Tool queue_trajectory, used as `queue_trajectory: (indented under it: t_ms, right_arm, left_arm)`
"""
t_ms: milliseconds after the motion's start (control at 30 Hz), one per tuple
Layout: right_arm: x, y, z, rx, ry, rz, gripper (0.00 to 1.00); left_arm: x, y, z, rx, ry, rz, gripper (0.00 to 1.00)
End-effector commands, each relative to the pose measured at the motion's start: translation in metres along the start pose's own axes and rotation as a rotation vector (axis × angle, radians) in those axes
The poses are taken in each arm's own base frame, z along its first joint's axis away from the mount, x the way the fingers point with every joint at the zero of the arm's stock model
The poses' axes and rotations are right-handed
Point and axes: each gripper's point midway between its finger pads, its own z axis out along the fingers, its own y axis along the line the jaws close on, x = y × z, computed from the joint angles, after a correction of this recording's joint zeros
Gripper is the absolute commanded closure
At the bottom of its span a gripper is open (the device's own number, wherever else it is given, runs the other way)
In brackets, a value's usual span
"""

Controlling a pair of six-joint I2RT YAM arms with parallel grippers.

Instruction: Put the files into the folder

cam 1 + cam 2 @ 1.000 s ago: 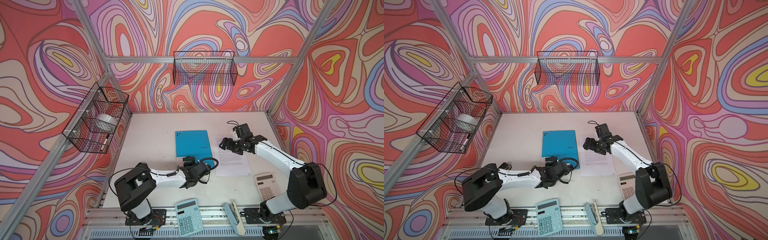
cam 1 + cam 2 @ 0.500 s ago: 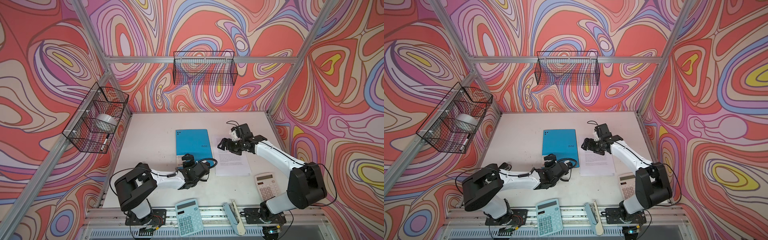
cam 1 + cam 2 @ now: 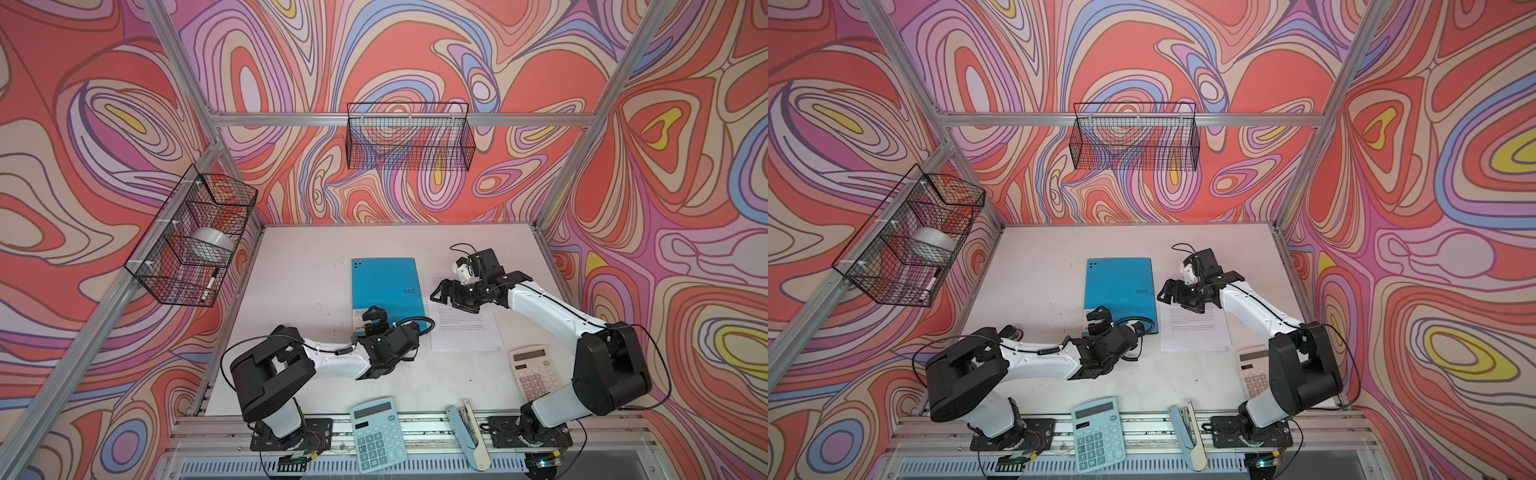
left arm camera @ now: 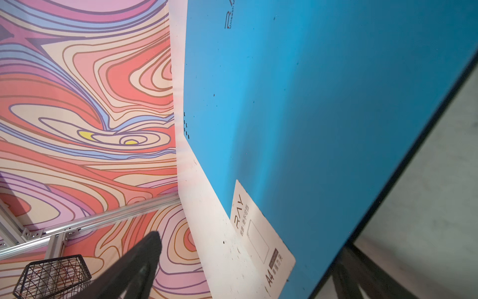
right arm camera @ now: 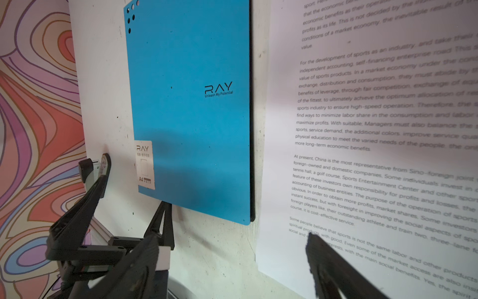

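The left gripper, fingers spread and empty, is straddling the near-left corner of the closed blue folder, which is lying lengthwise on the tabletop, while the equally spread right gripper is hovering over the files just beside it.

In both top views, print on the files is too small to read, and one sheet or several, can't tell. The right gripper covers much of the page's far end. The left gripper hides part of the label on the folder. The white calculator sits partly behind the right arm. Right wrist view: the page runs off the frame, lines blurring, near fingers just dark smears. Left wrist view: folder cropped on three sides.
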Motion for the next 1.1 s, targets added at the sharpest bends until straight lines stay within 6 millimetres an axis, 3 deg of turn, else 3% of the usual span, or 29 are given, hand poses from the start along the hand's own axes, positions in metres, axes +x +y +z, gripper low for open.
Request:
queue_trajectory:
  t_ms: [0,467,1067]
  right_arm:
    - [0.008,0.001,0.011,-0.040,0.045,-0.011,0.06]
    - [0.017,0.014,0.030,-0.179,0.110,0.012,0.06]
    - [0.016,0.012,0.062,-0.264,0.160,0.069,0.07]
  left_arm:
    - [-0.001,0.014,-0.003,-0.041,0.007,-0.052,0.00]
    - [0.006,0.028,0.000,-0.067,0.040,-0.116,0.00]
    - [0.013,0.034,0.004,-0.050,0.063,-0.169,0.00]
